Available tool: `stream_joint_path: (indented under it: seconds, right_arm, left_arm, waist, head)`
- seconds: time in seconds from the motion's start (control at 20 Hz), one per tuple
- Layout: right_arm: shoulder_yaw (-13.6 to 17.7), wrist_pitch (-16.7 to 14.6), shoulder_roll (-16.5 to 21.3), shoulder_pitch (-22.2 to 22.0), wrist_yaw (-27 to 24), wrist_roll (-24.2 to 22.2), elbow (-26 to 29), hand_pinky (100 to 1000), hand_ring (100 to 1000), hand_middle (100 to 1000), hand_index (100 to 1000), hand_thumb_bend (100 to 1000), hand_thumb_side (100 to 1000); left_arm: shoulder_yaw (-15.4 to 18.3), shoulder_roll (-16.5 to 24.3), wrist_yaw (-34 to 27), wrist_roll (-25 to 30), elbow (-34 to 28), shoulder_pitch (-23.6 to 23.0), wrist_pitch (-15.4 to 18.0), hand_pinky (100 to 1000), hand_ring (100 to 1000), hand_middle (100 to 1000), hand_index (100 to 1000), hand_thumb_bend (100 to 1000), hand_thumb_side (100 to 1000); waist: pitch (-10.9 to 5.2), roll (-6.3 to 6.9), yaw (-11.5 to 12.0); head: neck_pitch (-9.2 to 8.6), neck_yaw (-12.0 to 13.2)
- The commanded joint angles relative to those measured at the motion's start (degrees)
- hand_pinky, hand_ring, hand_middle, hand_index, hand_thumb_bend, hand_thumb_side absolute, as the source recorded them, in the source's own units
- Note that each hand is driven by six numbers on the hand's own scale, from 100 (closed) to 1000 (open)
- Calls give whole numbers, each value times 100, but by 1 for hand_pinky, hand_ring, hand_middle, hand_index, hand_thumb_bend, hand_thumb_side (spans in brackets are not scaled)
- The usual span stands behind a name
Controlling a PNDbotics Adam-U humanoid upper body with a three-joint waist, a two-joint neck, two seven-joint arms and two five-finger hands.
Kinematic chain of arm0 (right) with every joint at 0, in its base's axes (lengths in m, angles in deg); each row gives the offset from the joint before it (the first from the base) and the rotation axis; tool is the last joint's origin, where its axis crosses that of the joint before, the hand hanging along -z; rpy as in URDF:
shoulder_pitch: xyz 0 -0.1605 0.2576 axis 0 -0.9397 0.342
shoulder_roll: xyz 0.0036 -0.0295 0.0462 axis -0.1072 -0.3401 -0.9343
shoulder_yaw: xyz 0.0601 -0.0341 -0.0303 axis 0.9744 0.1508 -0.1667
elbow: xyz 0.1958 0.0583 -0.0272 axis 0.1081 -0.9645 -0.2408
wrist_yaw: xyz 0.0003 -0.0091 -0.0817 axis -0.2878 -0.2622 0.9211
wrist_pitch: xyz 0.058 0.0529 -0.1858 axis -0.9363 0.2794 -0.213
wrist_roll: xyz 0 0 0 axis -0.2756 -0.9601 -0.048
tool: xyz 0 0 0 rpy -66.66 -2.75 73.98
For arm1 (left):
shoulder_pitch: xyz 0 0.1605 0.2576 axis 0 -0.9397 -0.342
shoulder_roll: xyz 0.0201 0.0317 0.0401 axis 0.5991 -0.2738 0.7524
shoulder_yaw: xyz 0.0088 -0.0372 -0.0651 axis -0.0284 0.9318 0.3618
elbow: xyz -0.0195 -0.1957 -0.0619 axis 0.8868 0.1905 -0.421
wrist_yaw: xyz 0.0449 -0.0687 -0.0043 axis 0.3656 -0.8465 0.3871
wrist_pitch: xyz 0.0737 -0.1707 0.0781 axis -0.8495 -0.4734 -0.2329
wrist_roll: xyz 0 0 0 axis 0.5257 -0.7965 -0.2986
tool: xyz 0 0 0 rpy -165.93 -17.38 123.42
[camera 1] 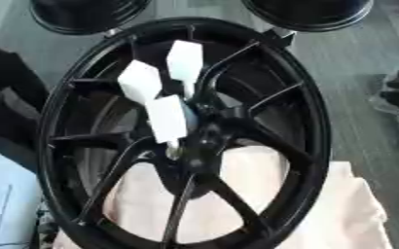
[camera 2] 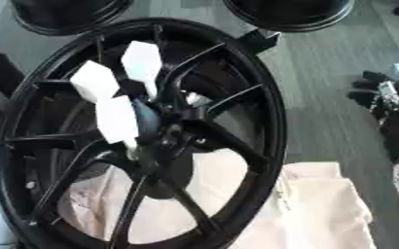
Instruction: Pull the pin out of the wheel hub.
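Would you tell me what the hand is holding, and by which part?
Nothing: white pins sit at the hub, but no grip shows.

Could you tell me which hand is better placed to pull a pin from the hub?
Probably the left: the white pins stand on the left side of the hub. The right hand shows at the right edge.

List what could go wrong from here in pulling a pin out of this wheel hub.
1. Three white pins stand crowded at the hub, so fingers closing on one may knock a neighbour or take the wrong one.
2. Black spokes run close beside the pins and could catch an approaching hand.
3. The wheel rests over a pale cloth; a pull might shift it.
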Motion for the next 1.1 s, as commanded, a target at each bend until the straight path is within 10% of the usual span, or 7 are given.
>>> stream_joint_path:
  seconds: [0.05, 0.45, 1.1]
  right_arm:
    - [68, -11, 131, 15, 10, 24, 118, 880, 724, 704, 825, 100, 767]
    - [149, -36, 171, -71, 7, 100, 146, 880, 724, 704, 825, 100, 765]
    - [168, -42, 233, -159, 51, 121, 241, 880, 724, 704, 825, 100, 764]
  left_arm:
    - [-5, 129, 7, 30, -123, 115, 0, 592, 832, 761, 687, 365, 684]
    - [-54, 529, -3, 148, -301, 461, -16, 596, 838, 778, 699, 359, 659]
    - [-689, 3190, 383, 2059, -578, 1642, -239, 654, 843, 795, 750, 418, 586]
  waist:
    - [-130, -10, -22]
    - [-122, -1, 0]
    - [-127, 128, -21]
  head:
    - [-51, -62]
    - [-20, -224]
    - [25, -268]
